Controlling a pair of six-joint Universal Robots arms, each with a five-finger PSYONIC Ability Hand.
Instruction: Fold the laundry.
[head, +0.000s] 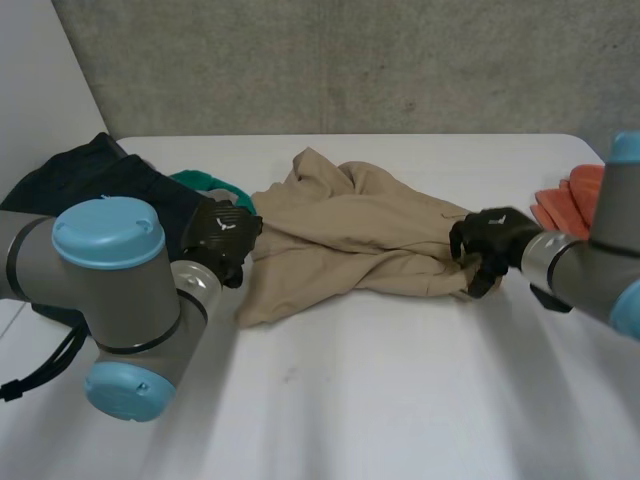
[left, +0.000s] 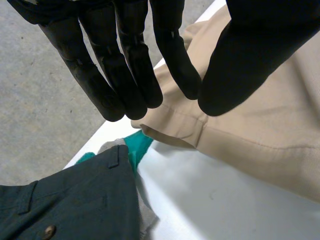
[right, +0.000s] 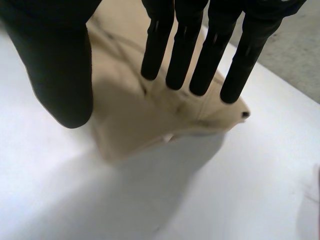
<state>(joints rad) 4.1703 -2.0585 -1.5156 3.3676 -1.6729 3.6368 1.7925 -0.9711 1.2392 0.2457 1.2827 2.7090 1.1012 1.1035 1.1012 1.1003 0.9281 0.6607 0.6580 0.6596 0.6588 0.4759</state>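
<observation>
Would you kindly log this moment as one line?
tan garment crumpled, unfolded | left hand open at its hem | right hand open at its other end | dark garment near left hand

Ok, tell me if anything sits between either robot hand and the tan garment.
Nothing visible does. The left robot hand is over the tan garment's hem, the right robot hand over its other end. The dark garment and teal cloth lie beside the hem, not between.
</observation>
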